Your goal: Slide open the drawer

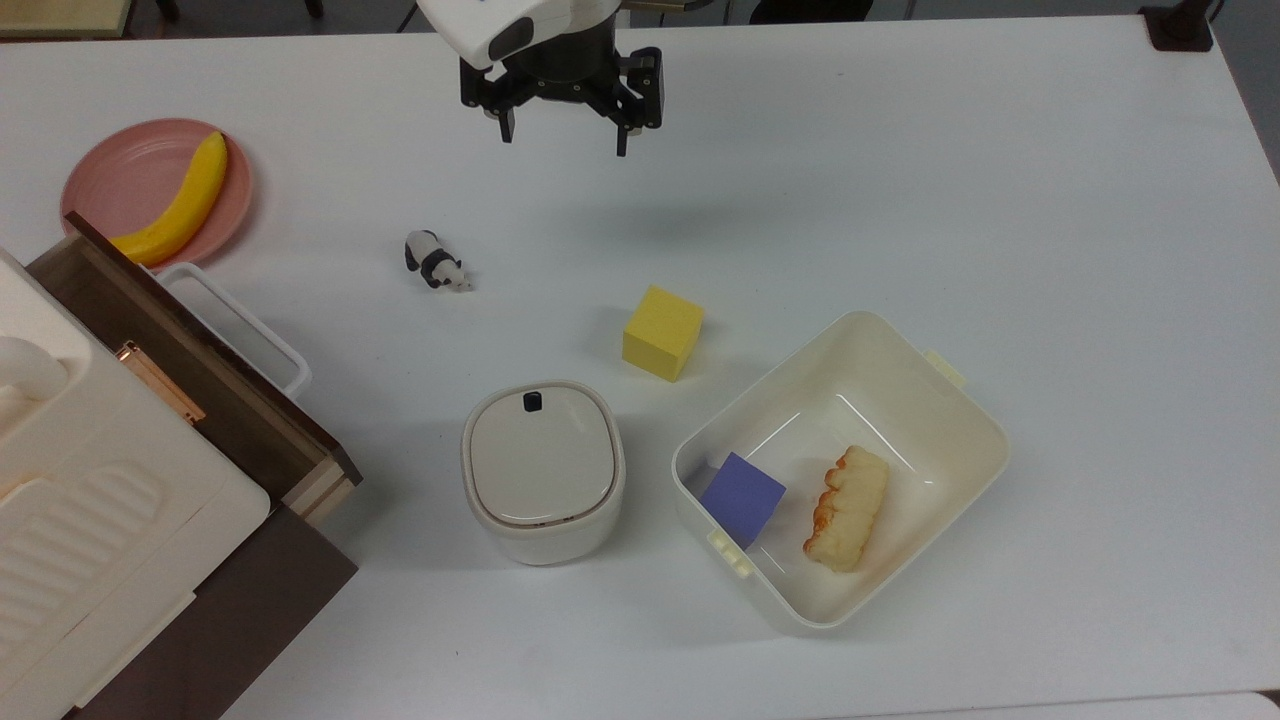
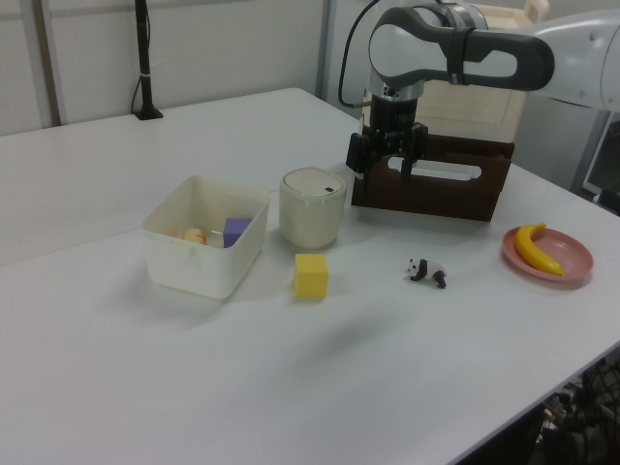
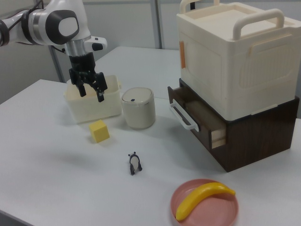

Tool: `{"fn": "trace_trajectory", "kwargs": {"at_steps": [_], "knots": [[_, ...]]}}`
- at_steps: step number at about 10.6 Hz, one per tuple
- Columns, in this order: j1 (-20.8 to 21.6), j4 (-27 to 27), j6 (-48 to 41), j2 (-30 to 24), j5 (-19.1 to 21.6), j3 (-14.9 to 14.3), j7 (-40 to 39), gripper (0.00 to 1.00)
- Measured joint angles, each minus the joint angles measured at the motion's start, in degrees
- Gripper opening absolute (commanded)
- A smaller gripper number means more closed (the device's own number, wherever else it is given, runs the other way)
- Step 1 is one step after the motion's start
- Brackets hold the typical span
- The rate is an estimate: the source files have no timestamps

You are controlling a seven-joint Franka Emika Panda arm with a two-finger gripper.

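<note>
Top view, my black two-finger gripper spread wide and empty, well apart from the dark brown wooden drawer with its white loop handle, left view, gripper hanging before that drawer, right view, drawer jutting out beneath the cream ribbed plastic case.

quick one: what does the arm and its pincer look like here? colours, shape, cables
White, rounded arm shells with a dark grey band at the joint. The pincer is black, with a blocky black body and two thin black fingers. A dark cable loops beside the wrist in the left view.
</note>
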Motion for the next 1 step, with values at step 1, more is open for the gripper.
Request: {"fn": "trace_trajectory", "kwargs": {"at_steps": [1], "knots": [[-0.01,0.0,0.0,0.01,0.0,0.0,0.35,1.0]]}}
